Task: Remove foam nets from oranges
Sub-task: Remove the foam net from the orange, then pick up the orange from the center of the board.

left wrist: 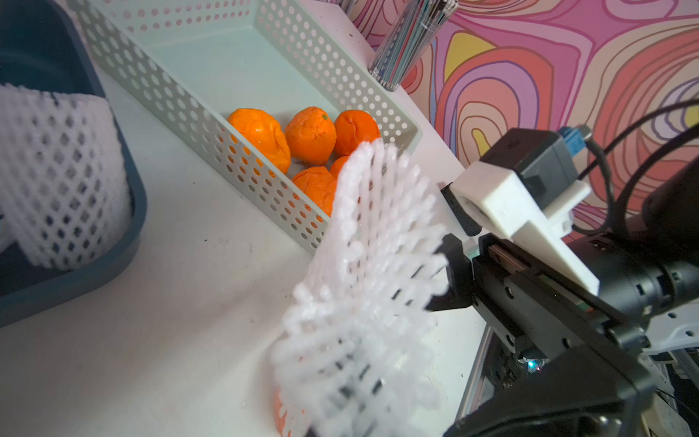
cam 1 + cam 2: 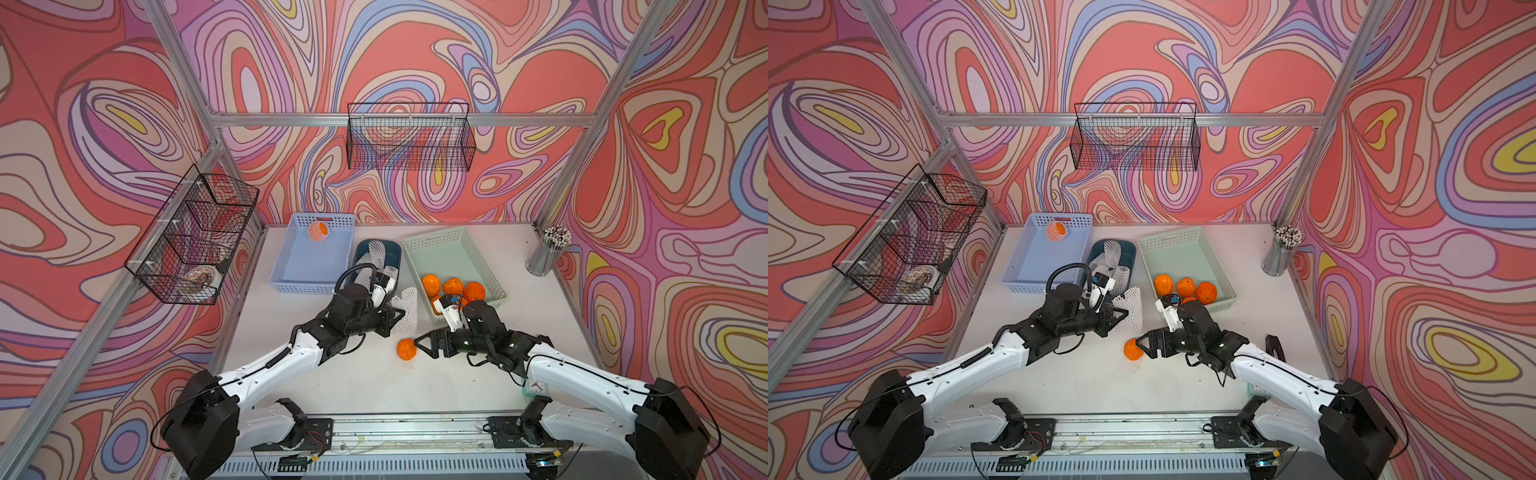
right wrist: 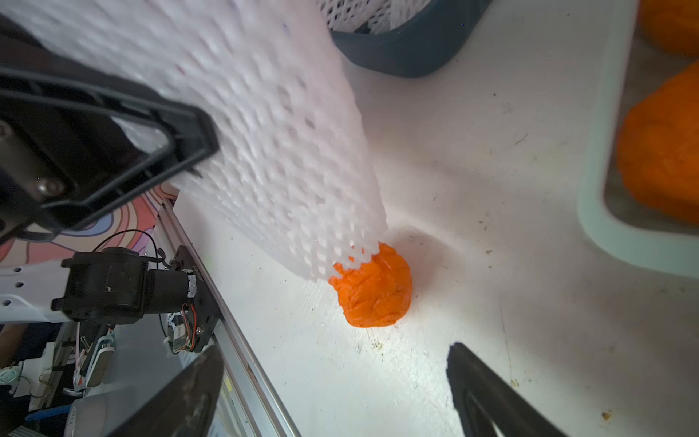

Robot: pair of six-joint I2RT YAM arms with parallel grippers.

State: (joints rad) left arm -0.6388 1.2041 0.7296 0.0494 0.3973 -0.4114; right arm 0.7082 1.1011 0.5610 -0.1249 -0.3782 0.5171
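Right wrist view: the right gripper (image 3: pixel 336 393) has its two dark fingers spread wide with nothing between them, pointing at a bare orange (image 3: pixel 372 291) on the white table (image 3: pixel 491 170). In both top views this pair sits below the frame's centre, with the gripper just beside the fruit.

Just above them in the frame, the left gripper (image 2: pixel 397 316) is clamped shut on one side of an empty foam net (image 2: pixel 405 309). The white mesh sleeve hangs down with its lower edge right at the top of that orange; whether they touch is unclear.

Further out, right of centre, a mint basket (image 2: pixel 436 237) holds five bare oranges (image 2: pixel 453 286) bunched at its near end. A dark blue tray (image 2: pixel 395 249) at centre holds several discarded nets (image 2: pixel 376 253). Left of it, a light blue basket (image 2: pixel 291 286) holds one netted orange (image 2: pixel 318 230) at its far end.

Judging by this, the task is nearly done: six oranges are bare. What seems left is dropping the held net in the tray, moving the loose orange to the mint basket, and stripping the last one.
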